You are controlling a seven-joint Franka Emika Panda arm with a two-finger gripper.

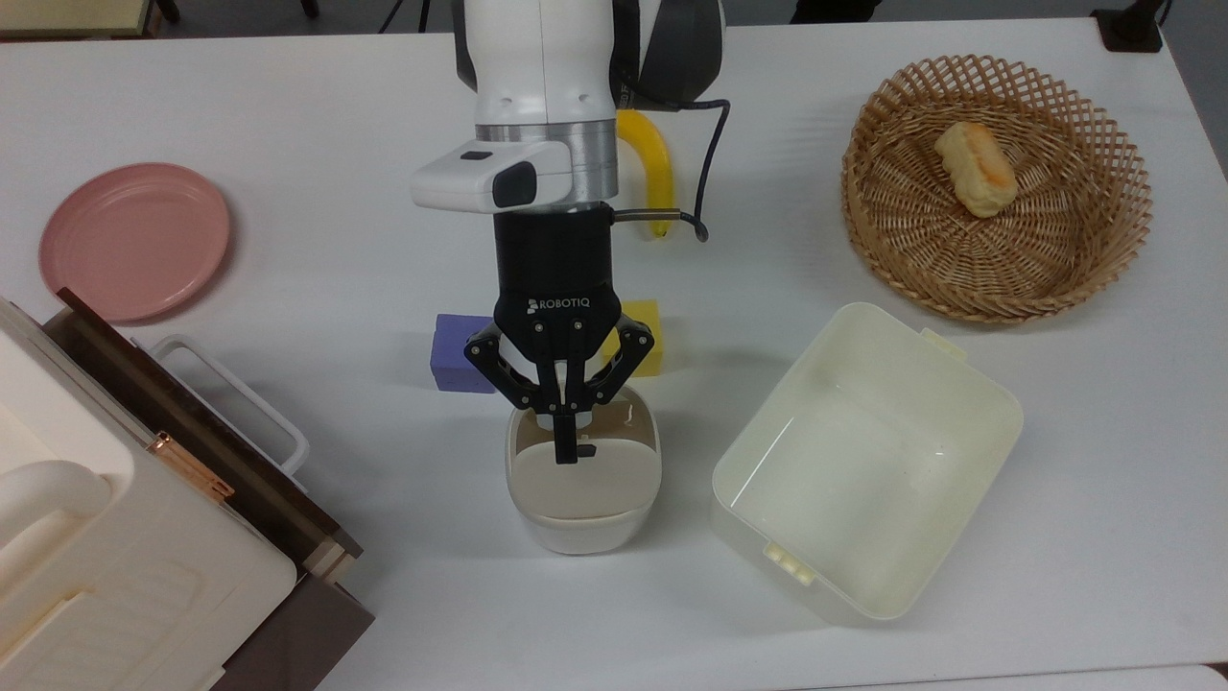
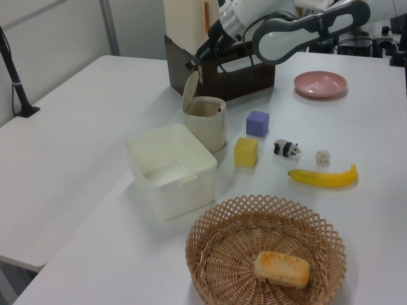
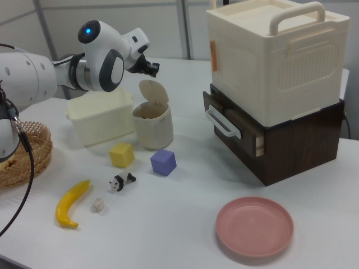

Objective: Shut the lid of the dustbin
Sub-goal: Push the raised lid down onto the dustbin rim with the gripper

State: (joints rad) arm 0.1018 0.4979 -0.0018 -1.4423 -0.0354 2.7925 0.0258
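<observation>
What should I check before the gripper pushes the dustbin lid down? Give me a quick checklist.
1. Lid standing open, hinged up: ok.
2. Gripper shut for pushing: ok.
3. Gripper above the lid's top edge, left view: ok; contact: cannot tell.
4. Dustbin upright on the table: ok.
5. Nothing sticking out of the bin's opening: ok.
6. Purple cube and yellow cube apart from the bin: ok.

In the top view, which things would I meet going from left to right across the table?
Pink plate → purple cube → dustbin → tub → basket.
</observation>
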